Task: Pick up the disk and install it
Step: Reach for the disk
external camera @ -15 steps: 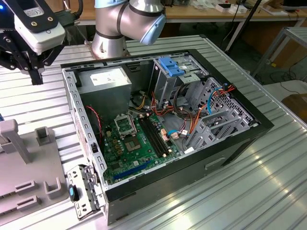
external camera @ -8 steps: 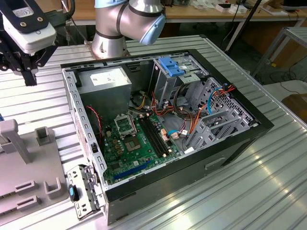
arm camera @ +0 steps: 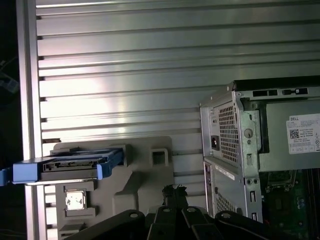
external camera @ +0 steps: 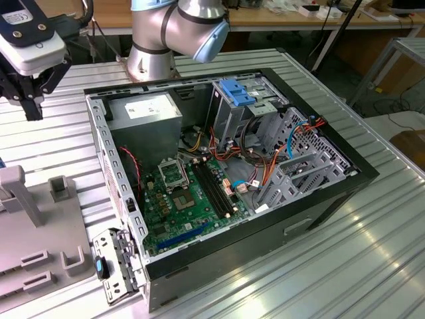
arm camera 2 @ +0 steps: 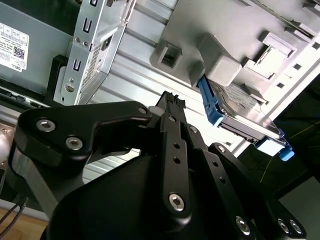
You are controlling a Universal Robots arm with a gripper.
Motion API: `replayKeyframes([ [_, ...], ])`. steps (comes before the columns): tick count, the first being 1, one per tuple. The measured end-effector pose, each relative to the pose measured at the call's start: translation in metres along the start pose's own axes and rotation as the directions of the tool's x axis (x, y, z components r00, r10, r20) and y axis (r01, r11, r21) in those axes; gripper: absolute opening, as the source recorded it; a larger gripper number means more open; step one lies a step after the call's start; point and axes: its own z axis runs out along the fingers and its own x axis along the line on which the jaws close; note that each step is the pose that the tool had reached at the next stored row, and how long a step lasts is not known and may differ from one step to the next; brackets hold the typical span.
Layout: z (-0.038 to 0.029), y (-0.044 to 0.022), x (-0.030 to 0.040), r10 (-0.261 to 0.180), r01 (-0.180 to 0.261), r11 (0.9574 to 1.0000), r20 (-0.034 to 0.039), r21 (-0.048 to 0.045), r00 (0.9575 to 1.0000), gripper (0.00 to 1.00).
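Disk (arm camera: 70, 167), grey with blue side rails, seated on edge in a slot of the grey fixture (arm camera: 140, 185) on the ribbed metal table (arm camera: 150, 60). One blue rail end juts past the fixture's edge, and the disk is outside the computer case.

Gripper (arm camera 2: 172, 100) hangs above the table, near the fixture but apart from the disk and touching nothing. In both wrist views its black jaws meet at the tips with nothing between them.

Just beyond the fixture, the open computer case (external camera: 362, 171) lies on its side, one perforated metal corner towards the gripper. Inside it, from the nearer side outward:
- green motherboard (external camera: 186, 193);
- grey power-supply box (external camera: 143, 113) with a white sticker;
- towards the far wall, a grey cage with a blue plastic top (external camera: 239, 93).

Behind the case stands the arm's base (external camera: 153, 56).

Progress, as judged: at the outset. The disk is not yet grasped, so pickup and installation both remain.
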Motion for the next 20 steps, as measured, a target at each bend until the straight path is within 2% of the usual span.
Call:
replayKeyframes([
  [12,-0.0004,-0.0012,0.0159,0.000,0.000,1.0000,0.0000,0.0000,1.0000,0.11],
  [16,-0.0006,-0.0018,0.0237,0.000,0.000,1.0000,-0.0001,0.0000,1.0000,0.11],
  [20,-0.0009,-0.0016,0.0403,0.000,0.000,1.0000,0.0001,0.0000,1.0000,0.11],
])
